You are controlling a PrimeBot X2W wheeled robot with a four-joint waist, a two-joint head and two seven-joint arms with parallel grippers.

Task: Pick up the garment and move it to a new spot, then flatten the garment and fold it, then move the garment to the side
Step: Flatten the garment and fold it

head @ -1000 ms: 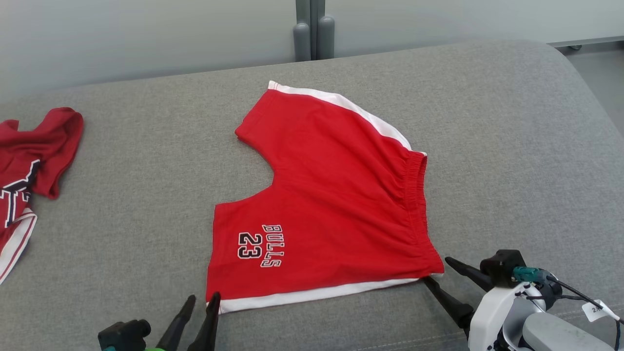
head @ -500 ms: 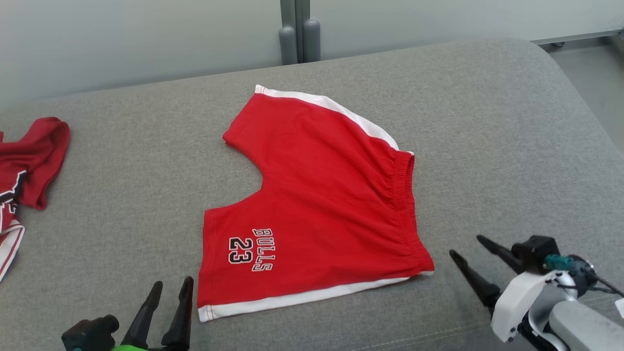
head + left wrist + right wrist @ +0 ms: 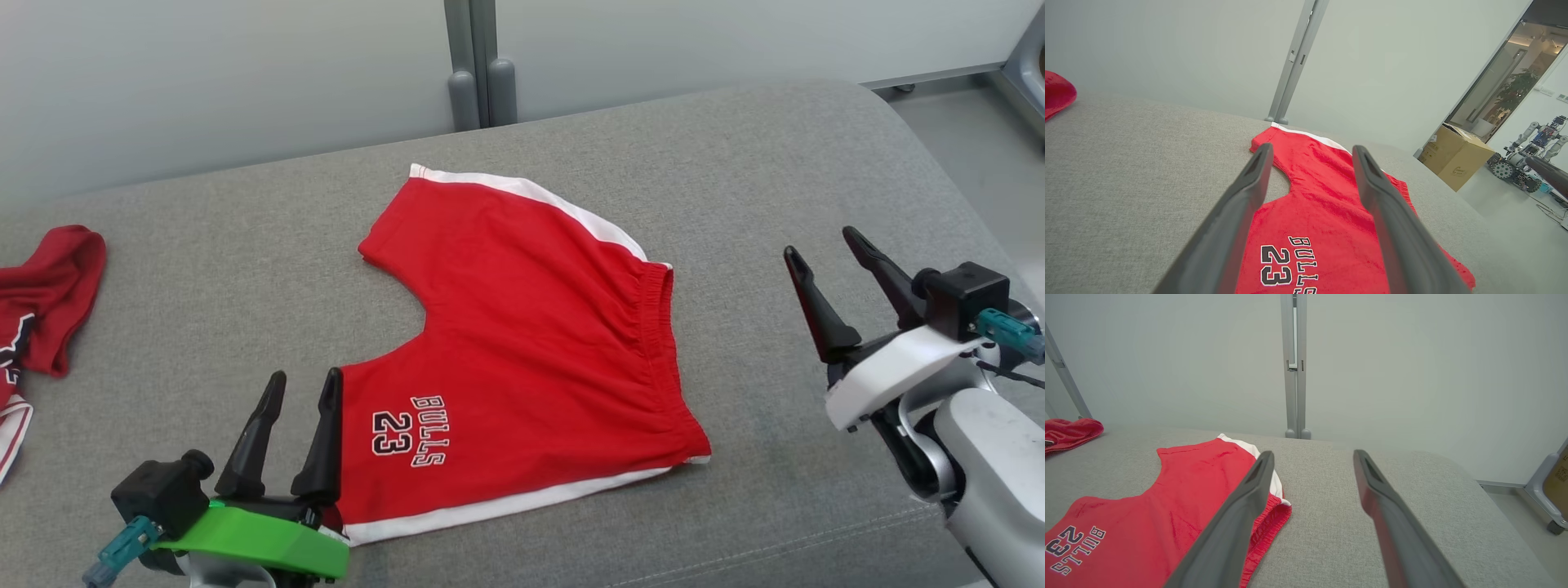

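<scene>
A pair of red basketball shorts (image 3: 531,351) is seen spread flat near the middle of a grey upholstered surface (image 3: 775,163). The elastic waistband (image 3: 657,327) is turned toward the robot's right and the two leg openings toward its left. A white stripe is carried along each side seam, and "BULLS 23" (image 3: 408,429) is printed on the nearer leg.

The left gripper (image 3: 306,380) is held at the lower left, just beside the hem of the nearer leg. Its fingers are spread apart and nothing is grasped between them. The hem is not touched by the inner finger. In the left wrist view the shorts (image 3: 1323,196) are framed between the two parted fingers.

The right gripper (image 3: 820,245) is raised above the surface, well apart from the waistband on the right. Its jaws are likewise released, with nothing held. In the right wrist view the shorts (image 3: 1167,498) are seen to the left of the fingers.

A second red garment (image 3: 49,302) is left crumpled at the far left edge. A cardboard box (image 3: 1455,161) is seen on the floor beyond.
</scene>
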